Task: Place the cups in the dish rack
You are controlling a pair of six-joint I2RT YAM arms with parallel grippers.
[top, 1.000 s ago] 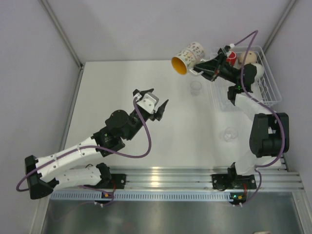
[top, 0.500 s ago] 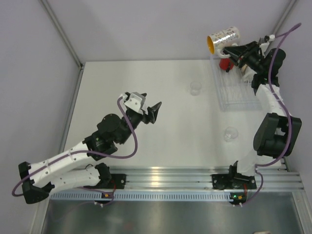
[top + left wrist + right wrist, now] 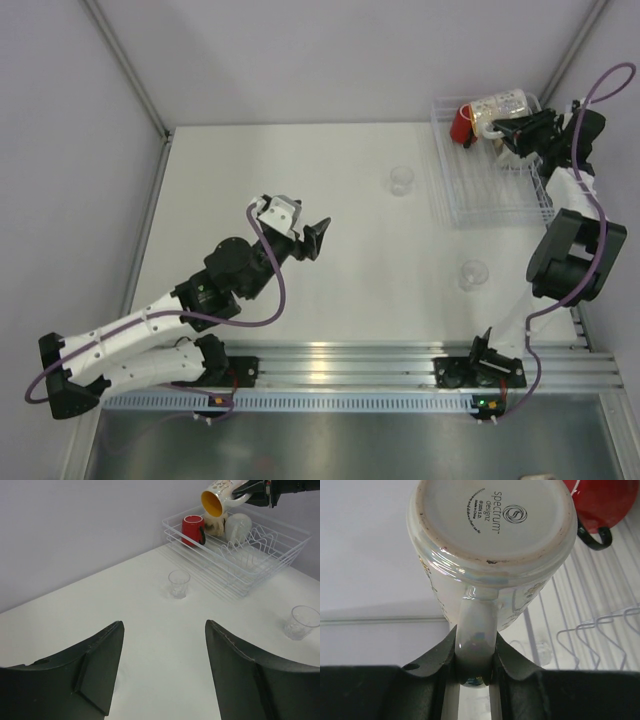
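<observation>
Speckled mug [image 3: 220, 495], mouth downward over dish rack [image 3: 235, 575], handle [image 3: 476, 625] in right end effector [image 3: 475, 646], left end effector [image 3: 164, 627] wide

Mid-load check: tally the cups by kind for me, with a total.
Red cup: 1, in the dish rack
Beige mug: 1, in the rack
White mug: 1, in the rack
Speckled mug: 1, held by the right gripper
Clear glass tumblers: 3, on the table
Total: 7

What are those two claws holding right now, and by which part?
The right gripper pinches the speckled mug by its handle, over the dish rack. The left gripper is open and holds nothing.
</observation>
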